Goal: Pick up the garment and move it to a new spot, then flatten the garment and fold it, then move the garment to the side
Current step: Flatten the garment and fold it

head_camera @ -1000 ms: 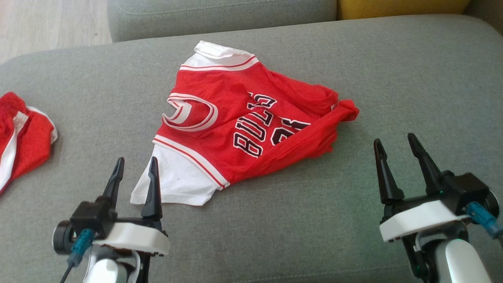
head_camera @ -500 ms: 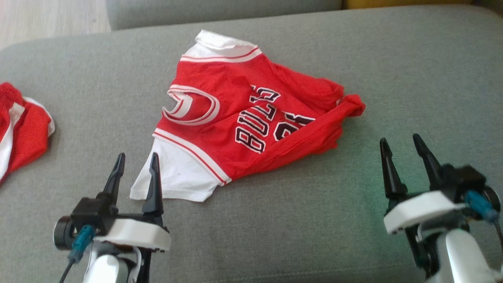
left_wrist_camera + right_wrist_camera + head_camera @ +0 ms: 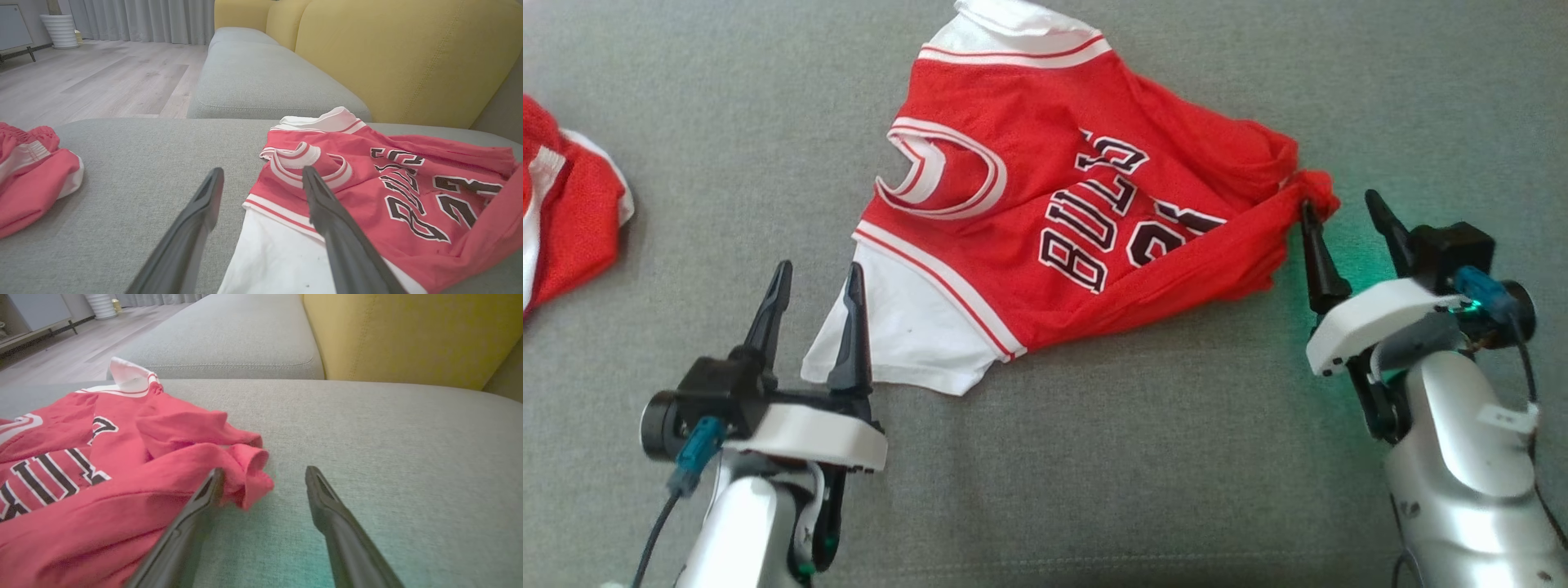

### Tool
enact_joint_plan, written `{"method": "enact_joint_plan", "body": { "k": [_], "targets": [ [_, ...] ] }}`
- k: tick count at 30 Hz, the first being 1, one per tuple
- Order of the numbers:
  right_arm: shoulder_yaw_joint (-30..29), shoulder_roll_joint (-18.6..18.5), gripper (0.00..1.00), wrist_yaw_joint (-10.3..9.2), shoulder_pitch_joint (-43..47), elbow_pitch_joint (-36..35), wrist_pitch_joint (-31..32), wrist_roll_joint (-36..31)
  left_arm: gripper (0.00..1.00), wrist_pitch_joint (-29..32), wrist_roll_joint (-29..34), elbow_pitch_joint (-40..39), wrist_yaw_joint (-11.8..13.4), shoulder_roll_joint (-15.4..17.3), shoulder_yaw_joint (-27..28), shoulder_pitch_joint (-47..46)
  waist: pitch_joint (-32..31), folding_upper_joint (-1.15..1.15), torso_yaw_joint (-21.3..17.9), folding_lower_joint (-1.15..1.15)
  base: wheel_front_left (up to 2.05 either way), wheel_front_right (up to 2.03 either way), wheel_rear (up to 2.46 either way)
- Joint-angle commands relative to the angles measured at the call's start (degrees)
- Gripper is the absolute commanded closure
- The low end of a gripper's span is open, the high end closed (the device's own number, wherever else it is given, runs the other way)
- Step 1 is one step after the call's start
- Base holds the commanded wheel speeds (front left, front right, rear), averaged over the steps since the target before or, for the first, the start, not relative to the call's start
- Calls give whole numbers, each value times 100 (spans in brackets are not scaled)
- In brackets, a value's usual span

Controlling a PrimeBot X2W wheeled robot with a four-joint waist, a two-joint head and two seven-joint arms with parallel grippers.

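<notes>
Change: your right end effector (image 3: 1339,202) has advanced, fingers spread, to touch the bunched corner (image 3: 1319,196) of the garment (image 3: 1045,204) | your left end effector (image 3: 818,268) waits released beside the white sleeve (image 3: 907,343) | garment lies crumpled mid-cushion on the sofa seat (image 3: 1176,457) | meaning: pickup looks imminent.

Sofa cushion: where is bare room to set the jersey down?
Bare cushion lies between left gripper and right gripper, below the jersey, and between jersey and red shorts. Crowded where the right gripper nears the jersey's corner.
</notes>
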Motion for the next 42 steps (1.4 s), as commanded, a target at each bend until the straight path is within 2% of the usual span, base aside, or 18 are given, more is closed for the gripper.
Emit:
{"method": "enact_joint_plan", "body": {
  "k": [1,2,4,9,14,20,25,26,31,34,37,42],
  "targets": [
    [164,-58,10,43,-204,-71,-68,-20,0,-68,-8,-149,-17,37,195,-238,32,0,14,-1,0,0,0],
    [189,-66,45,43,-269,30,-96,-11,0,-69,-8,-137,-23,32,199,-258,45,0,12,-1,0,0,0],
    [254,-73,100,43,-379,211,-148,37,0,-72,-7,-116,-30,25,210,-284,60,0,-2,-1,0,0,0],
    [416,-122,100,43,-509,464,-245,258,0,-75,11,-104,-48,-3,226,-317,35,0,-44,-1,0,0,0],
    [523,-211,100,43,-325,76,-330,542,0,-76,36,-144,-61,-38,248,-280,-32,0,-87,-1,0,0,0],
    [378,-342,100,43,318,-1209,231,1052,0,-77,59,-208,-57,-48,330,-195,-44,0,-210,-1,0,0,0],
    [-88,-367,100,43,969,-2616,959,1245,0,-77,78,-252,-64,-55,381,-159,-2,0,-299,-1,0,0,0],
    [-88,-367,100,43,969,-2616,959,1245,0,-77,78,-252,-64,-55,381,-159,-2,0,-299,-1,0,0,0],
    [-557,-136,100,43,1513,-3899,1701,1501,0,-77,96,-280,-91,-56,421,-170,51,0,-331,-1,0,0,0],
    [-820,-10,100,43,1714,-4388,2090,1520,0,-77,104,-300,-102,-58,451,-182,99,0,-346,-1,0,0,0],
    [-990,78,100,43,1762,-4422,2368,1559,0,-77,111,-299,-119,-72,455,-212,156,0,-337,-1,0,0,0],
    [-1126,118,100,43,1517,-3861,2516,1509,0,-77,127,-266,-188,-96,418,-333,288,0,-251,-1,0,0,0]
  ]
}}
